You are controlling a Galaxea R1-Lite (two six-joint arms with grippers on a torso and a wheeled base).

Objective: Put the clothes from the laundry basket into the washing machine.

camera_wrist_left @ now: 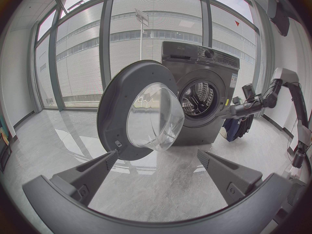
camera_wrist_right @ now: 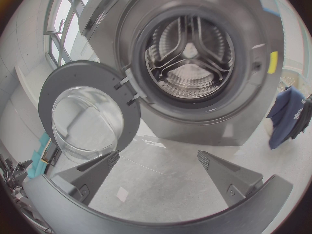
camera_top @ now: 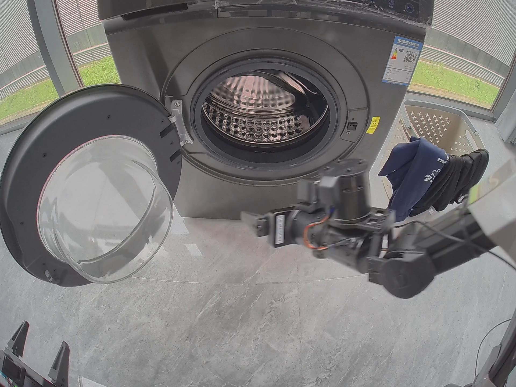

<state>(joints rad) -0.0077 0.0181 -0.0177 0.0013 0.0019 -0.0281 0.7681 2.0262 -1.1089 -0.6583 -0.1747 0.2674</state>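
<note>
The grey washing machine (camera_top: 258,33) stands with its round door (camera_top: 91,184) swung wide to the left, and its steel drum (camera_top: 263,108) holds no clothes. To its right is a pale laundry basket (camera_top: 441,127). A navy garment (camera_top: 414,173) and a black one (camera_top: 462,178) hang over the basket's front rim. My right gripper (camera_top: 251,222) hovers above the floor below the drum opening, left of the basket, open with nothing between its fingers (camera_wrist_right: 97,169). The drum (camera_wrist_right: 190,59) lies straight ahead of it. My left gripper (camera_wrist_left: 157,155) is low at the near left, open and holding nothing.
The open door (camera_wrist_left: 139,111) juts out over the floor between my left gripper and the machine. Grey tiled floor (camera_top: 215,318) spreads in front of the machine. Tall windows (camera_wrist_left: 81,49) run behind and beside it.
</note>
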